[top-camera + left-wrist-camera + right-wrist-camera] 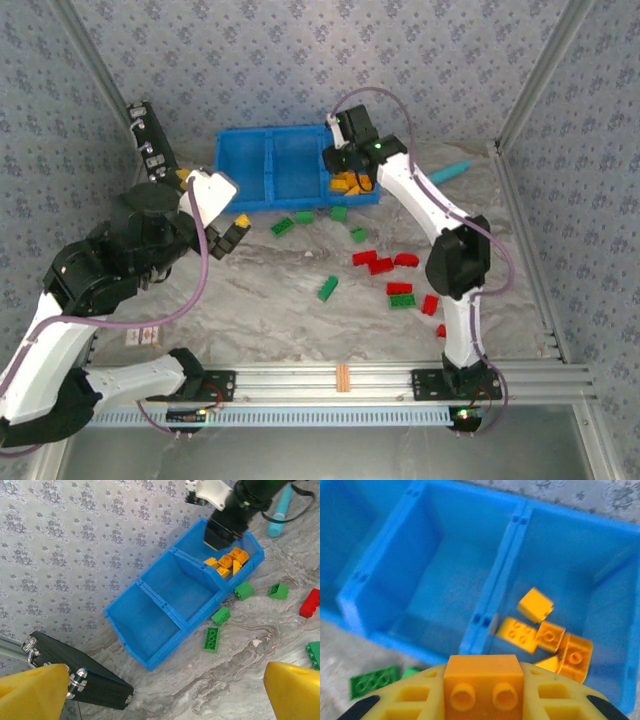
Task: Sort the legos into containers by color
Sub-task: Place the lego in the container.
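Note:
The blue bin (270,165) stands at the back with three compartments; its left and middle ones are bare. Several orange-yellow bricks (547,630) lie in the right compartment (227,562). My right gripper (483,700) hangs over that compartment (345,165), shut on an orange-yellow brick (483,682). Green bricks (282,227) (212,639) lie just in front of the bin. Red bricks (372,262) are scattered further right. My left gripper (232,236) hovers left of the bin's front, open, with nothing between its yellow fingers (30,690).
A black case with silver latches (75,677) leans by the left wall (150,140). A teal stick (455,172) lies right of the bin. More green (327,288) and red bricks (430,305) lie near the right arm's base.

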`<state>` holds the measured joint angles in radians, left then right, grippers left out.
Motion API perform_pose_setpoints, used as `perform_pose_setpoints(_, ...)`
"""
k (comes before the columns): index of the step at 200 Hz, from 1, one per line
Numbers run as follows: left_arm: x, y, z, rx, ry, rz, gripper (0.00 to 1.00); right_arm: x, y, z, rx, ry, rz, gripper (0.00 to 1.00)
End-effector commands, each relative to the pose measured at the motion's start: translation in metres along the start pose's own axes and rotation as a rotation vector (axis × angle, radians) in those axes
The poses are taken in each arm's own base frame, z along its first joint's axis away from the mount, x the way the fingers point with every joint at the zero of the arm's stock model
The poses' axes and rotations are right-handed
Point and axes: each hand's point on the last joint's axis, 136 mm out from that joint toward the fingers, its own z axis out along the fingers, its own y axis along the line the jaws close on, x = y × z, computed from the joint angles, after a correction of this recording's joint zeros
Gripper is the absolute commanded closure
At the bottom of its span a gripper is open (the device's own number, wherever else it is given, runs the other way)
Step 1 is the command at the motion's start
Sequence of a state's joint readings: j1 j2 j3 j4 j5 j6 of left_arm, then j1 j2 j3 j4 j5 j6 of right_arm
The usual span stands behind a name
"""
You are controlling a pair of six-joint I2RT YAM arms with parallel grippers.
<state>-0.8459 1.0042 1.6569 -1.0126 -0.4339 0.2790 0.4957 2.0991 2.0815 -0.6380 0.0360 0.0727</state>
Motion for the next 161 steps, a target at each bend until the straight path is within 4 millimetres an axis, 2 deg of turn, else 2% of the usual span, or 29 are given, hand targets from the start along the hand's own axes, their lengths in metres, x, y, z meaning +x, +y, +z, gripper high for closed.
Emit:
perform_pose_setpoints(1,-0.010,0.003,0.001,-0.009,-0.024,-0.015,0.00,0.030,-0.010,0.047,-0.005,0.125,-0.013,0.72)
perform_pose_setpoints(21,-0.008,0.001,0.007,-0.011,-0.007,-0.010,0.00,0.028,-0.024,0.071,0.005,0.131,0.025,0.72)
perform_pose_setpoints(45,-0.009,-0.003,0.013,0.005,0.002,-0.012,0.00,0.031,-0.040,0.089,0.010,0.140,0.070,0.71)
perform_pose_setpoints(76,-0.009,-0.007,0.021,0.012,0.016,-0.010,0.00,0.036,-0.054,0.100,0.002,0.140,0.112,0.65)
perform_pose_setpoints(93,-0.010,-0.009,0.023,0.021,0.019,-0.012,0.00,0.038,-0.055,0.099,-0.006,0.139,0.114,0.63)
perform_pose_setpoints(116,-0.009,-0.013,0.027,0.034,0.028,-0.013,0.00,0.038,-0.053,0.096,-0.017,0.143,0.111,0.54)
perform_pose_setpoints(139,-0.011,-0.015,0.026,0.048,0.021,-0.025,0.00,0.033,-0.050,0.082,-0.029,0.133,0.107,0.44)
perform_pose_setpoints(161,-0.013,-0.014,0.022,0.052,0.005,-0.040,0.00,0.030,-0.047,0.060,-0.033,0.127,0.100,0.43)
